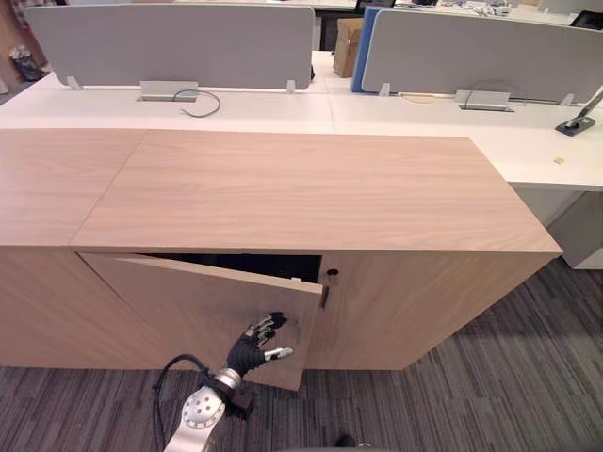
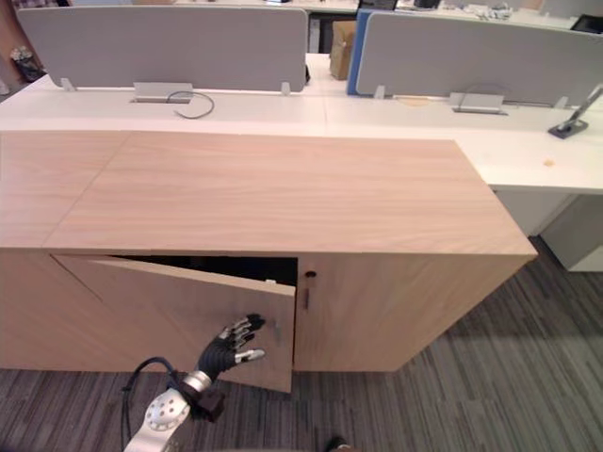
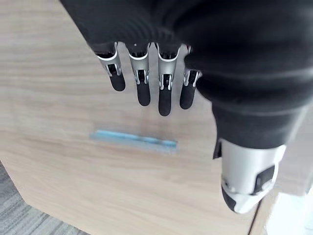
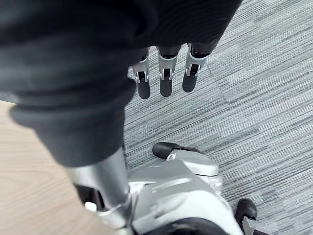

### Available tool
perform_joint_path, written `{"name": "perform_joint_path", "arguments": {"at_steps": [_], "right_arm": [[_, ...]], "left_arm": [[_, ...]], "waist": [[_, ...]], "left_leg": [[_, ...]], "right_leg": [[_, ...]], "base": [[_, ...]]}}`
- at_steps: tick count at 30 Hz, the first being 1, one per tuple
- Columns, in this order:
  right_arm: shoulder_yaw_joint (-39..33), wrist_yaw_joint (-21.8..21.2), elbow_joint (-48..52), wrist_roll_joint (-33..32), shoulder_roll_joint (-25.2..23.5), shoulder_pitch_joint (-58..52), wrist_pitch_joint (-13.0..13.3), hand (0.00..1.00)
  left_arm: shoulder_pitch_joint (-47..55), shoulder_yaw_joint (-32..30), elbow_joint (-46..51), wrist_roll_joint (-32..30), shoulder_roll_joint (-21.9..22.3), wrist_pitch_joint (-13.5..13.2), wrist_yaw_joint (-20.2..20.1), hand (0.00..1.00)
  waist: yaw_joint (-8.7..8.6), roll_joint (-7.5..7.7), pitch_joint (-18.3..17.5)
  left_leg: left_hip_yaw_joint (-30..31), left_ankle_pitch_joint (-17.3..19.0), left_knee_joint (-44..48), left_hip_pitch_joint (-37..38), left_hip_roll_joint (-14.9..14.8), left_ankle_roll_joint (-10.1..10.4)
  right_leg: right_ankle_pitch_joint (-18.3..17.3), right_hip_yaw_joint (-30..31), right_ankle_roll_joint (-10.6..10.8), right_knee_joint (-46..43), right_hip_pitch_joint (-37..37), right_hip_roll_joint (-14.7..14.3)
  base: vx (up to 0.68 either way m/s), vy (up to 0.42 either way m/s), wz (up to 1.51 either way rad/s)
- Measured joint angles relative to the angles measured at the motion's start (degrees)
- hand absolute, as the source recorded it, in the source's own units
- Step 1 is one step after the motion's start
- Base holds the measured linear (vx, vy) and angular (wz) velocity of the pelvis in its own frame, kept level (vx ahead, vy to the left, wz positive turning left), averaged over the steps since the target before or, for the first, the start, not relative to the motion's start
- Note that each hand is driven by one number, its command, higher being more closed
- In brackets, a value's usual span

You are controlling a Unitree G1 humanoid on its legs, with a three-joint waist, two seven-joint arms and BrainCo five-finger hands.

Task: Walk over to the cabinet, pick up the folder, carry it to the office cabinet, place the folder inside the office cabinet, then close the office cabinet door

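The left hand [image 1: 256, 345], fingers straight and empty, is resting against the part-open door [image 1: 179, 297] of the cabinet [image 1: 311, 188]. Push flat near the free edge until the door seats. The right hand [image 4: 165, 81] is hanging relaxed over the carpet [image 4: 264, 98]. The folder is presumably inside, but the dark interior is hiding it.

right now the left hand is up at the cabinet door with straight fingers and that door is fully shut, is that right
No. The left hand is at the cabinet door with straight fingers, but the door is not shut: it stands ajar, with a dark gap above its top edge, as the left eye view shows.
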State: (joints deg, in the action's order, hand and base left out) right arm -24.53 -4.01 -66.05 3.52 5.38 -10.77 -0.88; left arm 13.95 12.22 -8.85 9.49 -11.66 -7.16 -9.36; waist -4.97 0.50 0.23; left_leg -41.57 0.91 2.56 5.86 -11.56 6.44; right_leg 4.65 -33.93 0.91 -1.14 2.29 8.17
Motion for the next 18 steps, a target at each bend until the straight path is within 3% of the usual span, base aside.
{"name": "perform_joint_path", "arguments": {"at_steps": [10, 18], "right_arm": [[4.95, 1.99, 2.55, -2.37, -0.02, 0.96, 0.92, 0.0], [3.24, 1.97, 2.88, -2.09, -0.71, -0.21, 0.91, 0.0]], "left_arm": [[-7.3, -18.79, -24.76, 5.72, 6.79, 0.28, 12.52, 0.0], [-5.61, -29.68, -44.61, 9.18, 7.53, 0.98, 14.41, 0.0]], "waist": [[-0.33, -0.93, -0.58], [-0.16, -1.18, -0.35]], "left_leg": [[1.41, 1.95, 3.02, 0.38, -1.47, 0.43], [2.31, 2.78, 3.74, 2.18, -1.89, 0.75]], "right_leg": [[0.85, 1.32, -0.26, 2.23, -1.91, -1.44], [1.46, 1.06, 0.09, 5.21, -4.88, -2.16]], "base": [[0.01, -0.042, -0.08], [-0.03, -0.039, 0.01]]}}
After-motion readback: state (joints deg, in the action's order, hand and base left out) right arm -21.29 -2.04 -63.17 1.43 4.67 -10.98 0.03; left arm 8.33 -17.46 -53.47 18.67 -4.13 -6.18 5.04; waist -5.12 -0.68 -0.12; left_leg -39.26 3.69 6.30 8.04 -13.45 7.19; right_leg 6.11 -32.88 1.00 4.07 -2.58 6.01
